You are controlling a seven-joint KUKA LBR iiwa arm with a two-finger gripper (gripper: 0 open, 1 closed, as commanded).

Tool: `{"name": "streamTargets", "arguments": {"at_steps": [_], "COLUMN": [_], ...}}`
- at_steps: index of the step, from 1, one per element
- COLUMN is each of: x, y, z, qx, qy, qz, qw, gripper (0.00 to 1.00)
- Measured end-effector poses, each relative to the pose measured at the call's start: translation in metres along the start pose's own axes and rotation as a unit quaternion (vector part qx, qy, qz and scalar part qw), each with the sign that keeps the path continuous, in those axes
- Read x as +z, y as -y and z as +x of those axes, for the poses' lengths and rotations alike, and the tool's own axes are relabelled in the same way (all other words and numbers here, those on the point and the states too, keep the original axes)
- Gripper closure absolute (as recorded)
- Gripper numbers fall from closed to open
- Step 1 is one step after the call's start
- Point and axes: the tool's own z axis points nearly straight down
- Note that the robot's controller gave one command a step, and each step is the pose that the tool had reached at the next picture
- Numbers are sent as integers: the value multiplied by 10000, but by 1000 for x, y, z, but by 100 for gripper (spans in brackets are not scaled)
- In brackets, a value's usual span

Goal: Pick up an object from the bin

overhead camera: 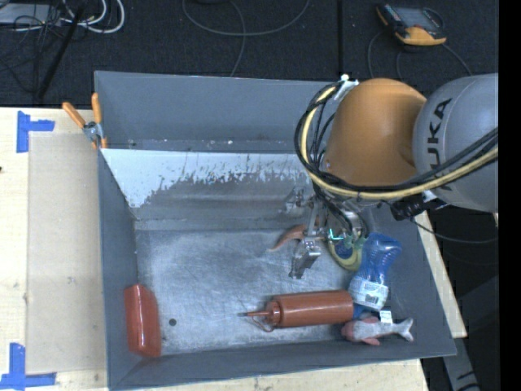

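- Hand (307,255): hanging low over the floor of the bin (203,141), right of centre in the frame. You are not being shown how far it is open or whether it is gripping anything, so that cannot be told.
- Likeliest target, as a judgement: a small pale-orange curved piece (286,239), lying just left of the hand. Whether it is touching the hand or only beside it cannot be told.
- Its look: thin, bent and sitting low against the grey floor, with little height to offer.
- Risk one: you may be closing on a piece this flat and only scraping metal, or flicking it away towards the back wall.
- Risk two: the brown bottle (313,309) is lying on its side just below the hand, nozzle pointing left. A drift down the frame could be nudging or rolling it.
- Risk three: the crumpled blue bottle (376,269) is crowding the hand's right, and it could be snagging on the arm.
- Well apart: the red cylinder (142,320) at lower left.
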Motion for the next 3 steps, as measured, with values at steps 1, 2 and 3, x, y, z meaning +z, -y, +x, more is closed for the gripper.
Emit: {"name": "streamTargets", "arguments": {"at_steps": [1, 2, 3], "x": [-4, 2, 7], "y": [0, 0, -9], "z": [-2, -5, 10], "qx": [4, -15, -906], "qy": [37, 79, -46], "qz": [-1, -1, 1], "qw": [10000, 10000, 9959], "gripper": [0, 0, 0]}}
